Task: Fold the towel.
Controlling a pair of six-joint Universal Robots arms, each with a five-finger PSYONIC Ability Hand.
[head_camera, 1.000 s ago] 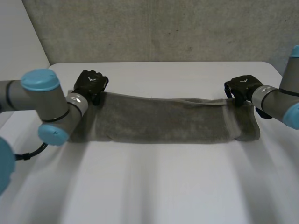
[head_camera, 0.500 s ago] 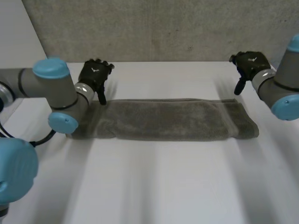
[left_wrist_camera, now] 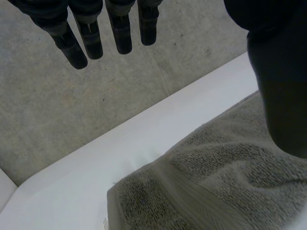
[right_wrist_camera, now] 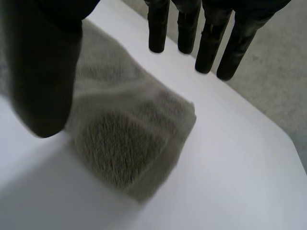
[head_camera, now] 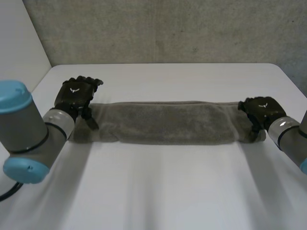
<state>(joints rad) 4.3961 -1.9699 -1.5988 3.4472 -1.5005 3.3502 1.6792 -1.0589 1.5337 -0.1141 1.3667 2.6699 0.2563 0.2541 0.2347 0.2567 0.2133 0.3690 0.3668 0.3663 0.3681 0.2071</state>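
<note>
Soft, floppy towel [head_camera: 168,122] lies in a long strip toward the tabletop's [head_camera: 158,191] far edge, so the left hand [head_camera: 74,96] and right hand [head_camera: 259,111], both spread wide and empty, should probably pinch its end corners.

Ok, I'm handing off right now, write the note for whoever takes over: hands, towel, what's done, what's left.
Left hand: open, over the left end of the towel.
Right hand: open, over its right end.
Towel: a long, narrow folded strip lying flat across the table.
Done: the lengthwise fold.
Left: probably grasp the ends and fold the strip shorter.
</note>
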